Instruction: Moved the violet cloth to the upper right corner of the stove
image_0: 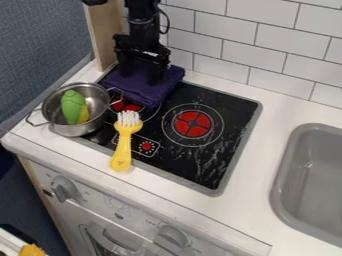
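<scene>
- Nearest us, gray knobs [64, 189] stand out from the white oven front [137, 212].
- Our yellow brush [122, 150] lies over the stove's near edge, bristles pointing away from us.
- On the left we have a metal pot [79, 131] holding a green toy [72, 106] with some yellow beside it.
- Far left on the black stove [217, 155], we see the violet cloth [145, 94] in a rumpled fold, near the pot and partly over a red burner [127, 106].
- Right above that cloth hangs our gripper [141, 74], released, its fingers spread, with fabric below and between them.
- To our right is the gray sink [278, 186].
</scene>
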`<control>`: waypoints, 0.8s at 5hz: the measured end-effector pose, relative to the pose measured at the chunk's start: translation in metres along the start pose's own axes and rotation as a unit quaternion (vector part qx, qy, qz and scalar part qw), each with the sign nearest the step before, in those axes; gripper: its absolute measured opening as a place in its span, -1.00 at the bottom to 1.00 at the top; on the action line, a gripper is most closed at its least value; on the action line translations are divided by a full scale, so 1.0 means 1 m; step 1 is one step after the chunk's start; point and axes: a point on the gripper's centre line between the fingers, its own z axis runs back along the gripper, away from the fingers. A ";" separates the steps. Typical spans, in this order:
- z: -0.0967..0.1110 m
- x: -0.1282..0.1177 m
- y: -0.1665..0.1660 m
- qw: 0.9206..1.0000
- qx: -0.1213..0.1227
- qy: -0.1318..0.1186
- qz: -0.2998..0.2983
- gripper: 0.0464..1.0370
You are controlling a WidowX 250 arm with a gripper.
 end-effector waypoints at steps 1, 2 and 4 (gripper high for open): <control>-0.003 -0.006 -0.005 1.000 -0.004 0.003 -0.002 0.93; -0.004 -0.007 -0.008 1.000 -0.012 0.003 0.000 0.93; -0.001 -0.004 -0.060 0.999 -0.039 0.012 -0.036 0.93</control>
